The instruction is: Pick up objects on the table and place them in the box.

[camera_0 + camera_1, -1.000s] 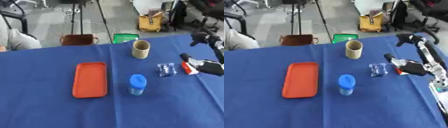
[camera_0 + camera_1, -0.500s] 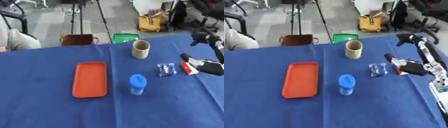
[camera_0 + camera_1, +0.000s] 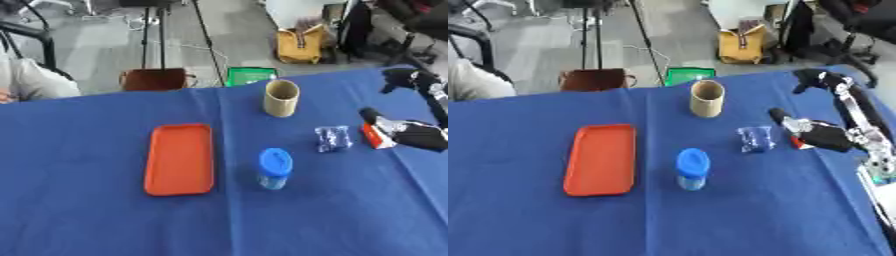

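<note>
The right robot hand (image 3: 820, 134) is hovering open near a small red-and-white packet (image 3: 378, 138) at the surface's (image 3: 105, 220) right edge; it looks light and stiff, best pinched across its flat sides.

Both eye views are evenly and fairly brightly lit, with soft, diffuse light that seems to fall from overhead. Shadows are faint: only a small dark patch sits at the foot of the blue-lidded jar (image 3: 274, 168) and the tan cylinder (image 3: 281, 98) on the blue tablecloth (image 3: 105, 220). No glare spots show on the cloth; the orange tray (image 3: 178, 159) has a dull sheen. The whole picture is soft and slightly smeared, edges blur, and the small clear packet (image 3: 754, 138) is indistinct. The floor behind looks paler and washed out
</note>
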Robot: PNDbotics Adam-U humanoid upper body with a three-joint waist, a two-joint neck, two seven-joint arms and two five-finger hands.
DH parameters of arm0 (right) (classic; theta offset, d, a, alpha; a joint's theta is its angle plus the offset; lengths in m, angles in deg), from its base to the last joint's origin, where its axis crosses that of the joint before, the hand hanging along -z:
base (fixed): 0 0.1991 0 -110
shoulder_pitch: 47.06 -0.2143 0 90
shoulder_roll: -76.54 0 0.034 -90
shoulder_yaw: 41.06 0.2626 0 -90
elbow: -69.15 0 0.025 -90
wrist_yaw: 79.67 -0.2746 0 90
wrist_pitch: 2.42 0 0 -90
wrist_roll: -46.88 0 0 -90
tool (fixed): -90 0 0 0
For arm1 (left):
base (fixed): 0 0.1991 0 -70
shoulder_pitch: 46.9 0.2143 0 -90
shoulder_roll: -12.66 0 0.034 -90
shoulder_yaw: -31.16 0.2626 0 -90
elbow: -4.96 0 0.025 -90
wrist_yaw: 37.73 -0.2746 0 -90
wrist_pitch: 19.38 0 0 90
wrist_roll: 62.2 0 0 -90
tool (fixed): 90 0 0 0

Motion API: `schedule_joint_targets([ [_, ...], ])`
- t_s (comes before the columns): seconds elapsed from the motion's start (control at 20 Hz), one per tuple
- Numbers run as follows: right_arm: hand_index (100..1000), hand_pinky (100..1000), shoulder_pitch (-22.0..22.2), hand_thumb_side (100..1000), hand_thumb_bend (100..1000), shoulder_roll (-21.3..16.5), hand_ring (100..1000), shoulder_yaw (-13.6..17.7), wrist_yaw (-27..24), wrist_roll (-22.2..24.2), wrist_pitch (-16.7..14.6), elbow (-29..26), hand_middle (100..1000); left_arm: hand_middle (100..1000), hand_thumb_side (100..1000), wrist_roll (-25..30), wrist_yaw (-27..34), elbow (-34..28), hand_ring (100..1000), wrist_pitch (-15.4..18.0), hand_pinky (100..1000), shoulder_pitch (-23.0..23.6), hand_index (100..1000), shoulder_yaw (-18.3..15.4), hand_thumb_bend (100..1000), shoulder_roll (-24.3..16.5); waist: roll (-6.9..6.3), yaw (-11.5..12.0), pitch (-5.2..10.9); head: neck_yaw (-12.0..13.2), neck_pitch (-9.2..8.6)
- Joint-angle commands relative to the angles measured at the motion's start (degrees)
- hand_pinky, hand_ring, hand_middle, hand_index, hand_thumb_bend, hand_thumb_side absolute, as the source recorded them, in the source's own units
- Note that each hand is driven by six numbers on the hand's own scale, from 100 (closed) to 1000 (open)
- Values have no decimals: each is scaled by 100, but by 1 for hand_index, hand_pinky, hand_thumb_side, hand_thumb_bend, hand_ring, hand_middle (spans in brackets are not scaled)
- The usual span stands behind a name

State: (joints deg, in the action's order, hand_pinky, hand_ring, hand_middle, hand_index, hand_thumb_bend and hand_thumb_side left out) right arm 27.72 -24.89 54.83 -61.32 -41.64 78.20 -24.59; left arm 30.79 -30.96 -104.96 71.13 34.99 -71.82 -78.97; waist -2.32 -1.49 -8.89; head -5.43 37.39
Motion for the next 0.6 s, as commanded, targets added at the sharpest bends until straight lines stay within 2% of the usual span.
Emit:
schedule_joint_targets([
  [0.05,847,892,-104,413,565,-168,836,113,290,-35,152,128,596,664,868,-11,-14,-89,641,8,424,-32,843,-72,502,-121,20,0,87,-3,15],
  [0.1,847,892,-110,413,565,-168,836,116,356,-45,167,157,596,664,868,-13,-14,-89,641,9,424,-32,843,-73,502,-120,21,1,88,-2,11],
  [0.15,867,906,-107,418,582,-188,849,127,468,-27,232,253,636,664,870,-12,-14,-88,641,7,424,-31,843,-71,500,-121,19,-1,85,1,22],
  [0.4,884,912,-204,415,622,-235,850,170,1252,3,514,663,644,664,871,-2,-14,-85,641,6,424,-31,843,-63,499,-119,6,-9,87,-1,39],
  [0.6,888,913,-266,415,627,-235,848,184,1657,-36,657,876,644,664,870,0,-13,-86,641,9,424,-28,843,-63,499,-119,-3,-9,94,-6,37],
])
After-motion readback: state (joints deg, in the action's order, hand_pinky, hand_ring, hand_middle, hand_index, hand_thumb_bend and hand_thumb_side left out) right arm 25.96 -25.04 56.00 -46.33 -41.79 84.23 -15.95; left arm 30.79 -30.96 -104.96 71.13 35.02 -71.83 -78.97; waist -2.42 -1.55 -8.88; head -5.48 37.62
